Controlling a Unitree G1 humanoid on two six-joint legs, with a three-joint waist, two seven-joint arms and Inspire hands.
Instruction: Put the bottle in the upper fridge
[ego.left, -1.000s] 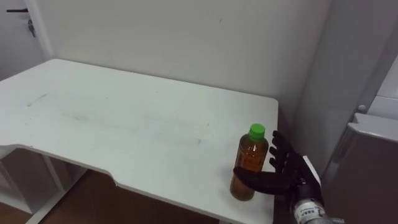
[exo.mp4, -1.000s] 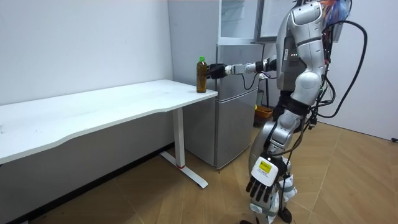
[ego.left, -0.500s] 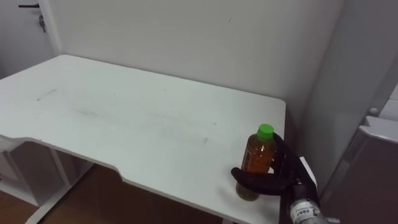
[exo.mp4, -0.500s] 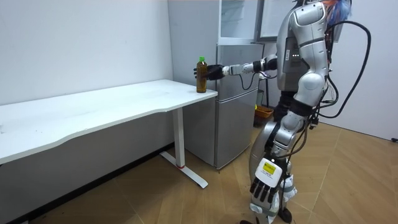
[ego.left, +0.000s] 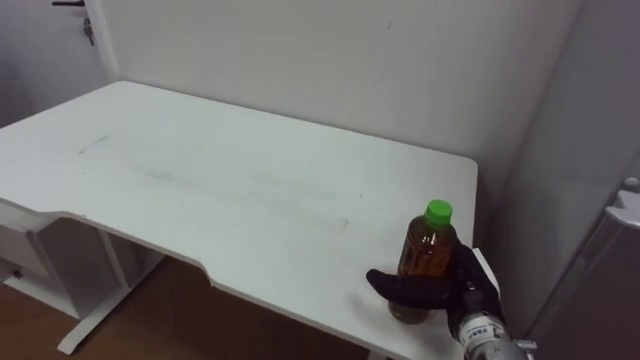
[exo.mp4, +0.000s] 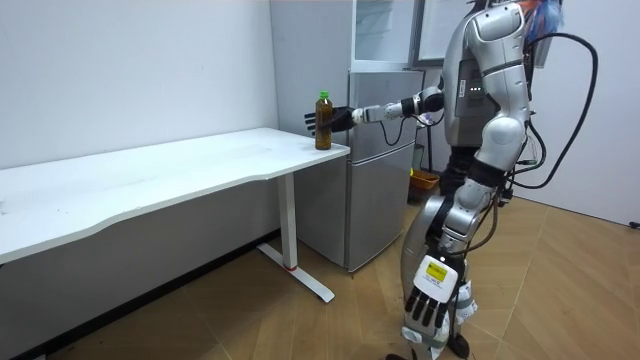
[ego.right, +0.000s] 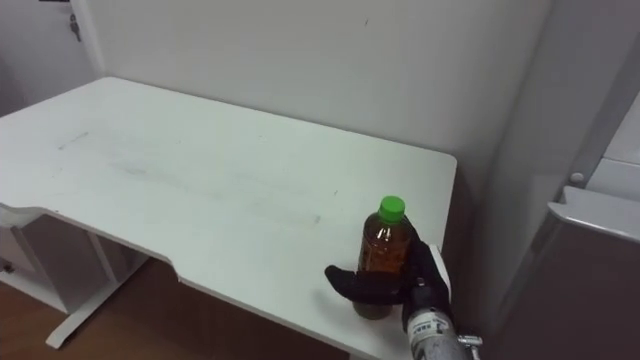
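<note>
An amber plastic bottle with a green cap (ego.left: 428, 252) is seen upright near the right corner of the white surface (ego.left: 230, 190). Its lower body is between the thumb and fingers of the black right hand (ego.left: 415, 291), which is still open. The left hand (exo.mp4: 428, 300) is hung beside the leg, fingers relaxed.

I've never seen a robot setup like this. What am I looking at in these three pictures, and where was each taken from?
This is a humanoid robot standing at the end of a white table, beside a grey fridge. Two pictures come from a camera on its head, looking down; the third comes from a camera standing in the room. One bottle of brown drink with a green cap stands near the table's corner. The robot's dark right hand is open around the bottle's lower half. Its left hand hangs open by its leg.
</note>
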